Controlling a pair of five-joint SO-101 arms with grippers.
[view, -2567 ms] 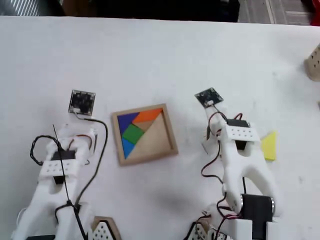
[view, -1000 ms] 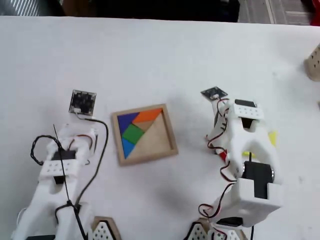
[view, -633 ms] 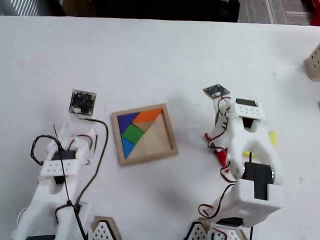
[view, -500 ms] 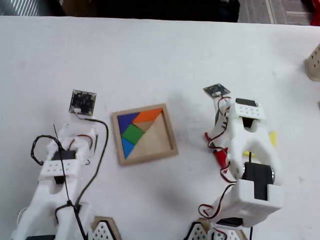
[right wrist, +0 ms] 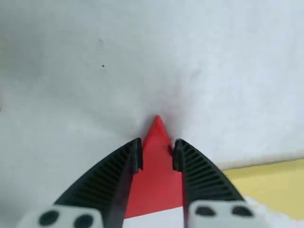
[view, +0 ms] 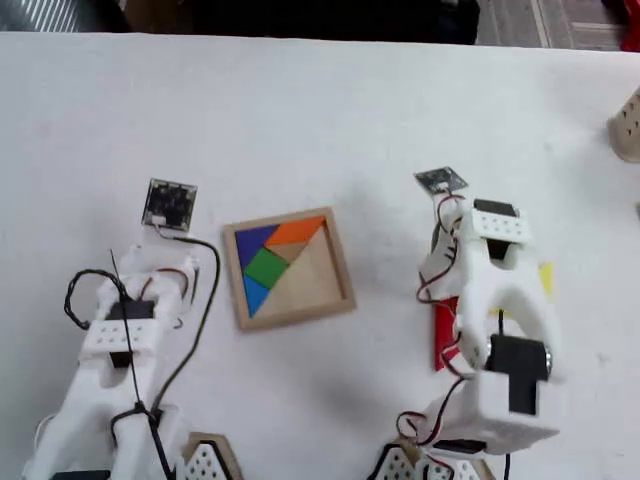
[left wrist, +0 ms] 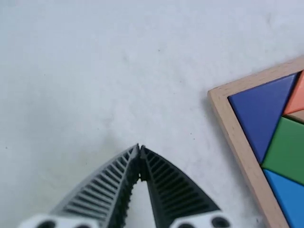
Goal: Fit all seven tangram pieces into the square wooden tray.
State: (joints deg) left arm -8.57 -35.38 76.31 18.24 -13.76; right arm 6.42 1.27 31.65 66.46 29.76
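1. The right gripper (right wrist: pixel 157 147) is clamped on the red piece (right wrist: pixel 155 190), right of centre in the high view, just beside the yellow piece (right wrist: pixel 268 183).
2. The left gripper (left wrist: pixel 139 159), pressed together on nothing, sits to the lower left of the tray (view: pixel 346 268).
3. I'd lift the red piece level, carry it over the tray's bare right half, and line up its edges before lowering.

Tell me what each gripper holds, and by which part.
The right gripper grips the red piece near its pointed tip. The left gripper holds nothing.
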